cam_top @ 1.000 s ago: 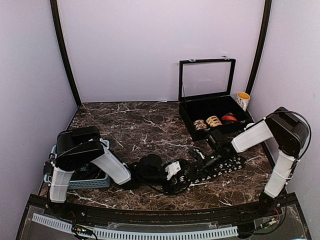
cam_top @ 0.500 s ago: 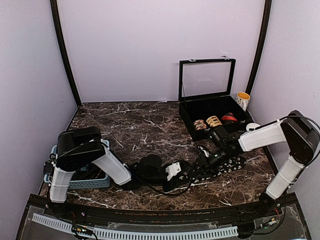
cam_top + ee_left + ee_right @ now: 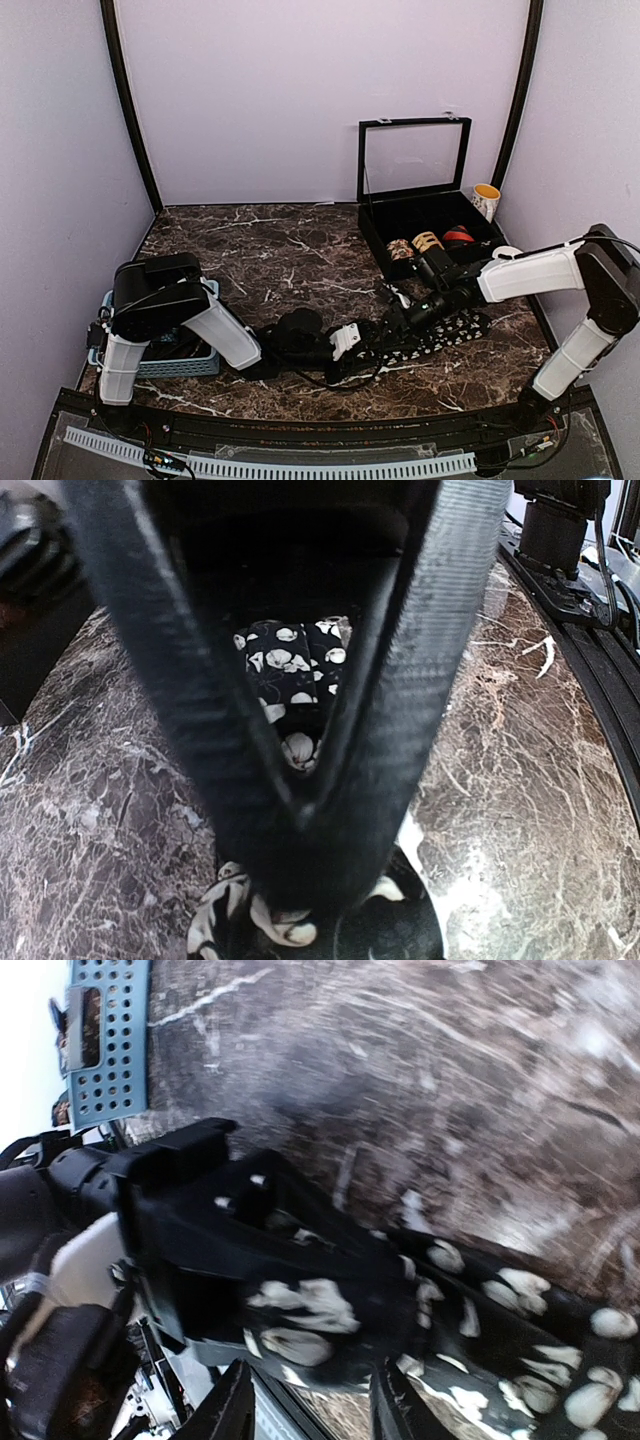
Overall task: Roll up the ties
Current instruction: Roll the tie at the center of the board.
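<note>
Lower centre of the overhead view: 1 long black fabric necktie with white prints (image 3: 450, 330) lies flat on the dark marble-patterned table (image 3: 260, 250), running from the centre toward the right.

Left gripper (image 3: 368, 346): positioned at the necktie's left end. The left wrist view shows its 2 dark fingers (image 3: 420, 670) converging to a V, clenched on the necktie (image 3: 285, 670). Printed fabric shows between the fingers and bunches below their tips. Left gripper (image 3: 300, 820) status: grasping the necktie.

Right gripper (image 3: 402, 322): low over the necktie, just right of the left gripper. The right wrist view is blurred. Its 2 fingertips (image 3: 238, 1408) stand apart at the bottom edge with no fabric between them. Right gripper (image 3: 315, 1410) status: released. The necktie (image 3: 520, 1360) lies at the lower right of that view.

Upper right of the overhead view: 1 black case with a raised glass lid (image 3: 400, 268) holds 3 coiled ties (image 3: 427, 241), 2 tan-patterned and 1 red. 1 white and yellow mug (image 3: 486, 200) stands right of the case.

Lower left: 1 blue slotted plastic basket (image 3: 190, 366) sits beside the left arm.
</note>
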